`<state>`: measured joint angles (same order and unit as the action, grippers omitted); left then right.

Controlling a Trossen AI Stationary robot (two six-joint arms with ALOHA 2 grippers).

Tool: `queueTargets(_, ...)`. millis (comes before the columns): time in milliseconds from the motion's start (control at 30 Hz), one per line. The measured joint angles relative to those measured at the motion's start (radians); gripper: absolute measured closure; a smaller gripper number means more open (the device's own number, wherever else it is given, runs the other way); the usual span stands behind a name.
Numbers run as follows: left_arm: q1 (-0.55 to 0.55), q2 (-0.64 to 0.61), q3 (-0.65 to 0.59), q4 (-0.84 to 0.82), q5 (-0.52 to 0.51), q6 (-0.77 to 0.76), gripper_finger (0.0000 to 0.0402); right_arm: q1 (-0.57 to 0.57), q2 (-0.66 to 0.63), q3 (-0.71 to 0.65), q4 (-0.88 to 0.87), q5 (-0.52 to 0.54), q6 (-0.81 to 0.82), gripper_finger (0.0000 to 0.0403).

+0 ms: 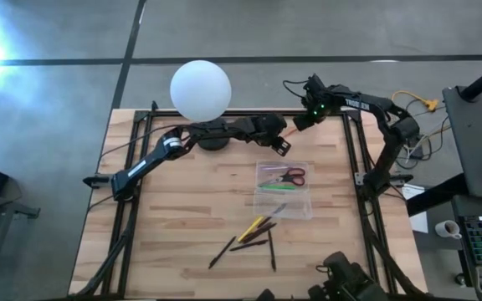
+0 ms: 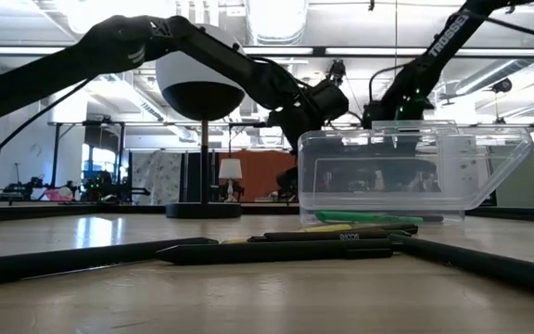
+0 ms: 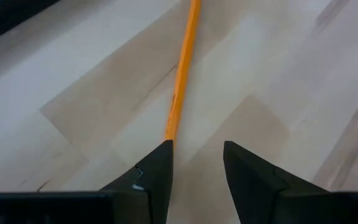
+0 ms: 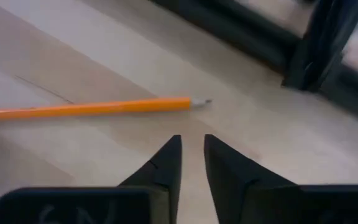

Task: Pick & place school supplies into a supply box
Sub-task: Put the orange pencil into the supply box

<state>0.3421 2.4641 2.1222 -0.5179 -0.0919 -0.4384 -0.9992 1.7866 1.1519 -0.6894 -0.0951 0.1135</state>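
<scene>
An orange pencil point(image 3: 182, 68) point(image 4: 92, 109) lies flat on the wood near the table's far edge, between my two grippers. My left gripper point(image 3: 197, 146) point(image 1: 280, 146) is open just short of it, and the pencil's near end disappears behind one fingertip. My right gripper point(image 4: 192, 140) point(image 1: 298, 124) hovers beside the pencil's pointed end, open by a narrow gap. The clear supply box point(image 1: 304, 205) point(image 2: 415, 176) sits nearer the table's middle and holds red-handled scissors point(image 1: 291, 176) and a green marker point(image 1: 270, 186). A yellow pencil point(image 1: 253, 226) and several dark pens point(image 1: 249, 244) lie on the table near the box.
The white globe lamp point(image 1: 200, 89) stands on its black base by the far edge, right beside the left arm. Black frame rails point(image 1: 351, 150) border the table to the right of the box. Bare wood lies left of the box and pens.
</scene>
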Motion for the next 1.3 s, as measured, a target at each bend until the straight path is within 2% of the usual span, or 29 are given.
queueTargets(67,-0.002,0.0,-0.008,0.006,0.0,0.0,0.0276,-0.008,0.026,0.0,-0.001,-0.032,0.016,0.036)
queueTargets(267,-0.004,0.002,-0.01,0.008,0.0,0.004,0.0276,-0.009,0.037,0.0,0.035,-0.036,0.031,0.0384)
queueTargets(467,-0.007,0.002,-0.01,0.007,-0.001,0.007,0.0276,-0.01,0.03,0.004,0.08,-0.037,0.064,0.0385)
queueTargets(733,-0.007,0.002,-0.015,0.016,-0.001,0.009,0.0276,-0.009,0.086,0.003,0.096,-0.037,0.074,0.0385)
queueTargets(1300,-0.008,0.003,-0.017,0.019,-0.001,0.014,0.0276,-0.01,0.052,0.006,0.126,0.026,0.064,0.0385)
